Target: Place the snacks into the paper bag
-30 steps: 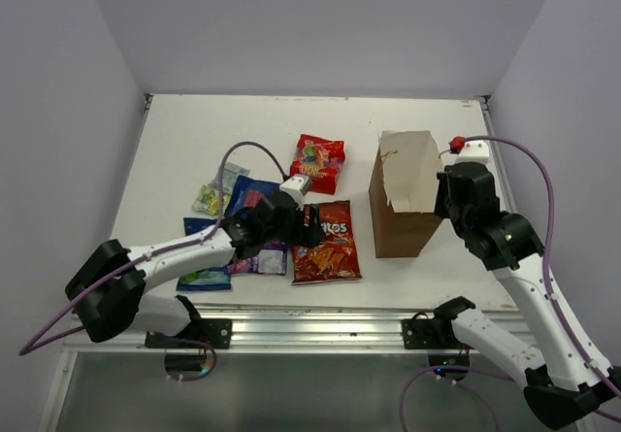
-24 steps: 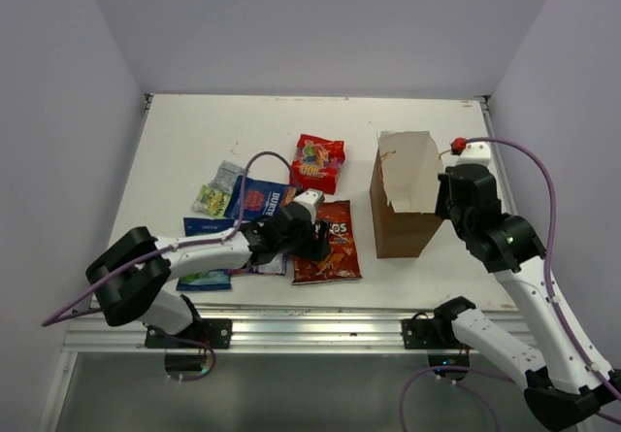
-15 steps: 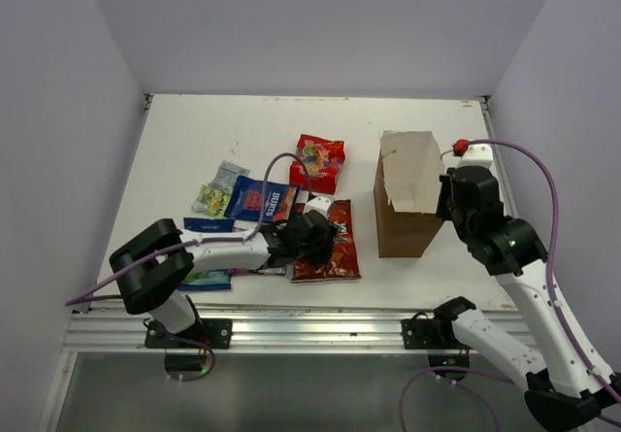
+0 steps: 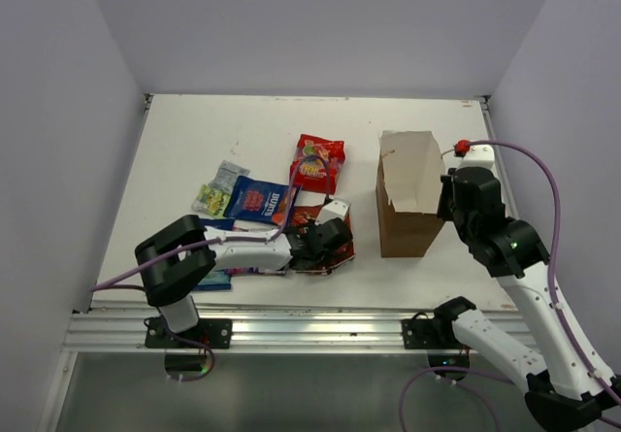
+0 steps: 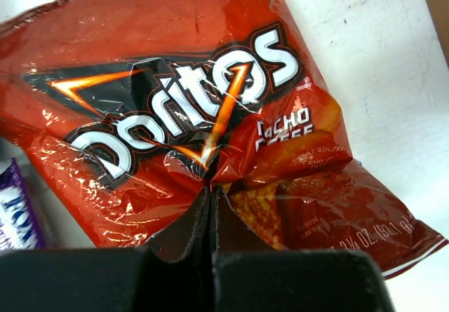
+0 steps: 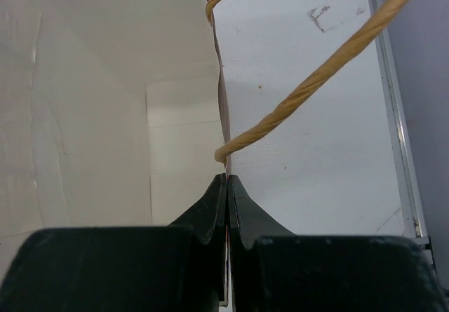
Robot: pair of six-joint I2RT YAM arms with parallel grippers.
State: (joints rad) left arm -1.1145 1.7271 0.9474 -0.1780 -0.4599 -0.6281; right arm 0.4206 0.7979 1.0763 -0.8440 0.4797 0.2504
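The red Doritos bag (image 5: pixel 175 95) lies on the white table, its foil puckered where my left gripper (image 5: pixel 210 190) has shut on its lower middle. From above, the left gripper (image 4: pixel 326 242) sits low over that bag (image 4: pixel 304 216). The brown paper bag (image 4: pixel 408 230) stands upright and open to the right. My right gripper (image 6: pixel 227 179) is shut on the bag's right rim, just below a string handle (image 6: pixel 309 87), with the pale inside (image 6: pixel 91 80) on its left. In the top view the right gripper (image 4: pixel 447 195) is at the bag's right edge.
A red colourful-print packet (image 4: pixel 318 160) lies behind the Doritos bag. A blue packet (image 4: pixel 260 199) and small pale green packets (image 4: pixel 215 191) lie to the left. A purple packet (image 5: pixel 14 214) lies beside the Doritos bag, half under the left arm. White walls enclose the table.
My left gripper came down onto the Doritos bag and shut on it, bunching the foil. The right gripper kept its hold on the paper bag's rim.
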